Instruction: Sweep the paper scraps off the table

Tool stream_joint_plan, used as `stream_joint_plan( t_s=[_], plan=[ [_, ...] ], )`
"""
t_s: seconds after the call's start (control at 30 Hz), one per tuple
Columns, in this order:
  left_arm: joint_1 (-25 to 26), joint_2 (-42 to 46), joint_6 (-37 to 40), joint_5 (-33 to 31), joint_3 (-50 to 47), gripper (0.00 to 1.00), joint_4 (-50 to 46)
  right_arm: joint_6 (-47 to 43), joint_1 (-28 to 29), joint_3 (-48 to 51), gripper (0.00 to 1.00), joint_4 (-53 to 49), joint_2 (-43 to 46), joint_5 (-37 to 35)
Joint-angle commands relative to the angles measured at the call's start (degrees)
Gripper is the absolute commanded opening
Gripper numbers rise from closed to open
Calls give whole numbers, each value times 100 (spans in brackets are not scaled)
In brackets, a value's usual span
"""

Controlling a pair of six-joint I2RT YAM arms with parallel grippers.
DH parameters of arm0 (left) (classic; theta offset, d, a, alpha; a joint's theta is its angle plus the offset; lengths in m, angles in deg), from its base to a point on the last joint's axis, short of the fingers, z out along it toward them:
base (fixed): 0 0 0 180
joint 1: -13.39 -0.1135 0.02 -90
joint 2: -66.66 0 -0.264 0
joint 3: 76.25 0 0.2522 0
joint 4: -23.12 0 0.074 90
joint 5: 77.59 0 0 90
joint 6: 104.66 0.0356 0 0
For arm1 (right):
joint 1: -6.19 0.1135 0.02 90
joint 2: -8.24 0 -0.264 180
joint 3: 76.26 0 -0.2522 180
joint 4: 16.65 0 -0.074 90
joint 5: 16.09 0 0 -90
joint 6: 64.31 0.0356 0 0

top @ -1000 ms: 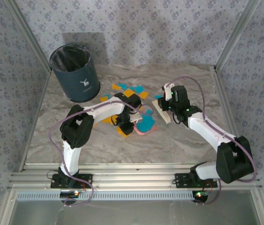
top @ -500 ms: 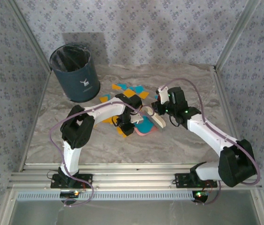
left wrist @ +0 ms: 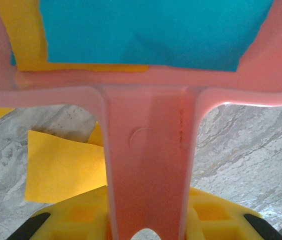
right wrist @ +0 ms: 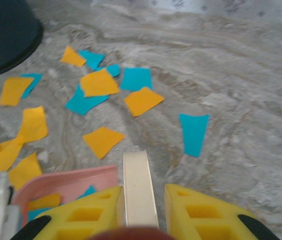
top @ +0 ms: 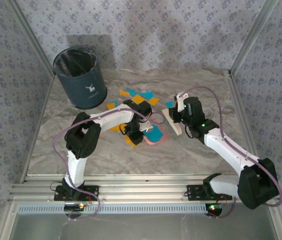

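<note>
Orange and blue paper scraps (right wrist: 99, 82) are mostly strewn over the marble surface (top: 191, 155) near the dark bin (top: 81, 80), a few sitting in the pink dustpan (left wrist: 148, 150), its handle clamped tight in the left tool (left wrist: 146, 220), right tool (right wrist: 140, 210) pinched onto a cream brush (right wrist: 138, 180).

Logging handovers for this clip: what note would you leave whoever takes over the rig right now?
Left gripper: shut on the dustpan handle.
Right gripper: shut on the brush.
Done: some blue and yellow scraps lie in the dustpan.
Left: many loose scraps lie on the table between bin and dustpan, one blue piece apart near the brush; sweep them in.
</note>
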Motion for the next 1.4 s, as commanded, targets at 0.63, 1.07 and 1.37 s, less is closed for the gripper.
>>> stream_joint_plan(
  t_s=[0.63,1.07,1.37],
  plan=[
    [32,42,38,-41,34,0,-294,-472,-1124,-936,0,1244,-1399,-811],
    [-69,179,-116,33,129,0,-338,-1113,-934,-1994,0,679,-2684,163],
    [-260,162,-287,252,236,0,-417,-1496,-634,-1903,0,352,-2671,542]
  ],
)
